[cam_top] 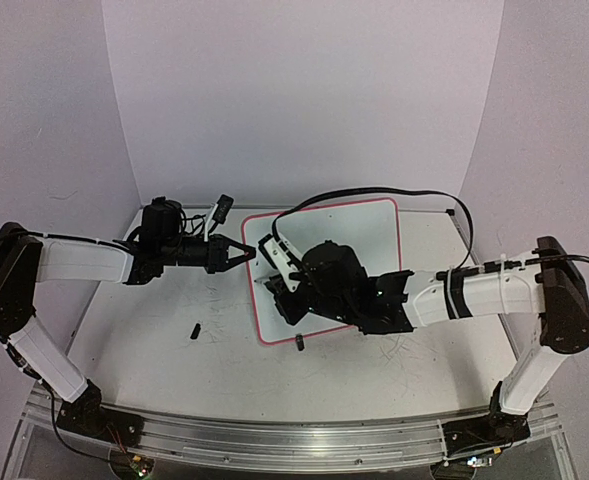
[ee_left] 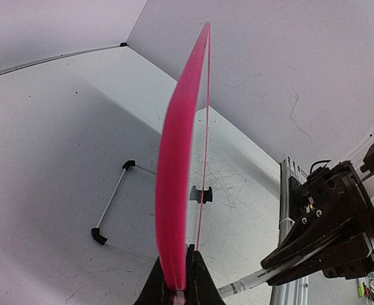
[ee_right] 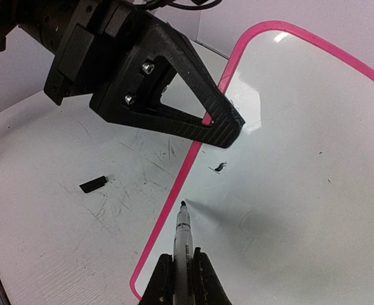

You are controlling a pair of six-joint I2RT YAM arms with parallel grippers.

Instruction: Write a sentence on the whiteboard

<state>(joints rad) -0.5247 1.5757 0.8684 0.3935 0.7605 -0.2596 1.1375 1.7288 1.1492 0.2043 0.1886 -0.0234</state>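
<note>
At the far left the left arm point(cam_top: 79, 258) reaches in across the table point(cam_top: 144, 350), and the left gripper point(cam_top: 240, 252) is clamped tight on the left edge of the whiteboard point(cam_top: 359, 235). In the left wrist view the pink border runs straight away from the pinched fingers point(ee_left: 199, 279), seen edge-on. On the tabletop left of the board lies a small black piece point(ee_right: 93, 185), clear of the border. The whiteboard is held up off the tabletop at the middle of the table, its longer sides running roughly left to right and its right end turned slightly toward the back wall. The gripped left edge faces the left arm. Just inside that edge there is only a small black mark point(ee_right: 220, 168) on the white surface, close under the left gripper's fingertip. No readable words show. Nearer the arms than that mark, the marker point(ee_right: 184, 235) stands with its long axis running out from the right gripper point(ee_right: 183, 279). Its dark tip points at the board's left border and meets its own shadow on the white surface, just inside the pink line. The right gripper is clenched on the marker's barrel and hangs over the near left part of the board. The right arm point(cam_top: 494, 290) stretches back from there to the right side of the table.
</note>
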